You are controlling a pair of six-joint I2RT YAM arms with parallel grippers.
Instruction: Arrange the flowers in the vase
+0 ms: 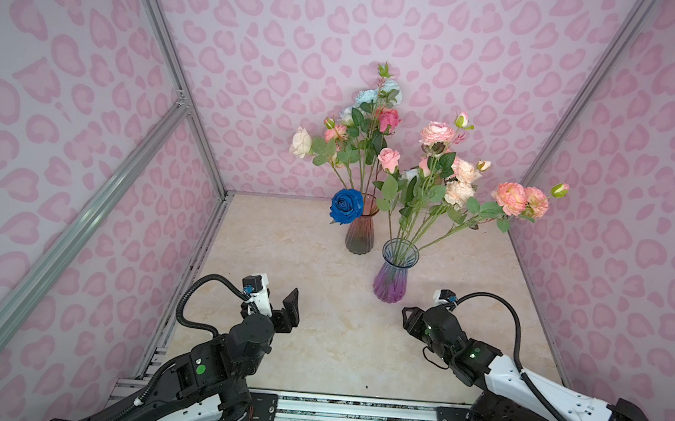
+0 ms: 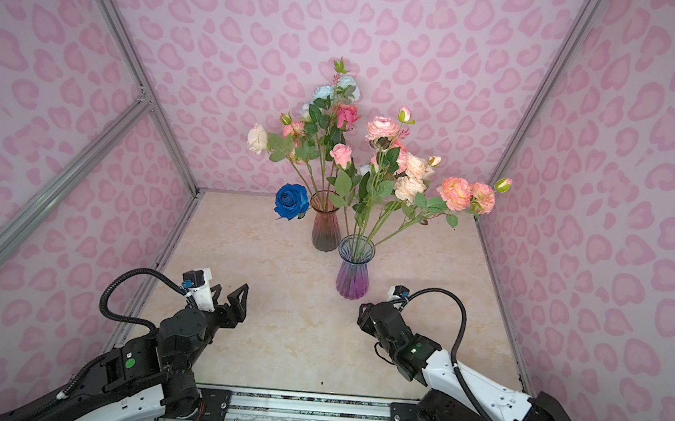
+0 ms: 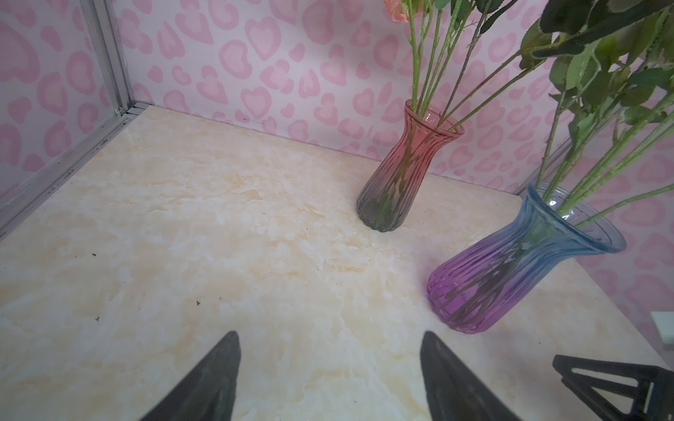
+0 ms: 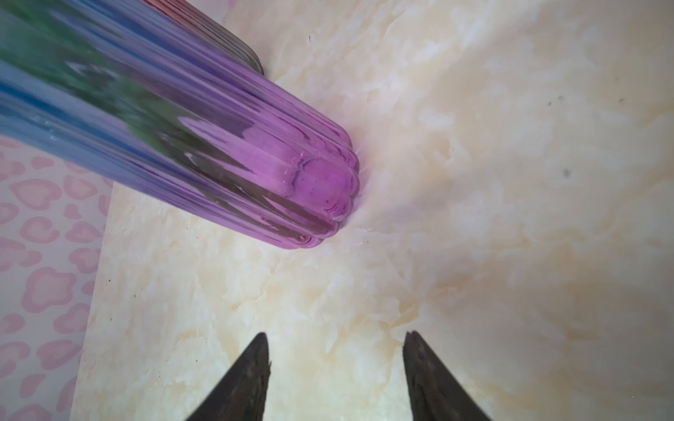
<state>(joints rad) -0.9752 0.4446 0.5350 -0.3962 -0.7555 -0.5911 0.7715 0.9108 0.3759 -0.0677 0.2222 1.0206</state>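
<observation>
In the violet vase [image 1: 392,272]: about half the flowers [image 1: 462,176], stem-down through the flared mouth. Lean and fan to the right, most likely with nothing but the rim to prop them.
Behind the violet vase: red vase [image 1: 360,232], close but apart, carrying the other blooms. Keeps its bunch more upright, probably thanks to a narrower neck.
Blue rose [image 1: 346,206]: droops at the red vase's rim, on the side away from the violet vase. Short stem or bent stem, cannot tell which.
Flower make: cloth-like petals in pink, peach, cream and pale blue. Thin green plastic-looking stems, serrated leaves, a few closed buds.
Violet vase glass: ribbed and clear, blue at the lip shading to purple at the bulbous base. Slick, and probably easy to tip under top-heavy blooms.
Task state: seemingly finished, with no loose stem lying anywhere around the violet vase.
Left gripper [image 3: 328,339]: in front of the violet vase and well apart to its left. Spread wide and empty above bare table.
Right gripper [image 4: 335,335]: near the violet vase's base, to its front right. Parted, grasping nothing, clear of the glass.
Tabletop [image 1: 316,334]: smooth cream marble-look sheet with a few dark specks.
Walls [image 1: 258,46]: matte pink heart print beyond both vases, set in aluminium rails [image 1: 76,218].
</observation>
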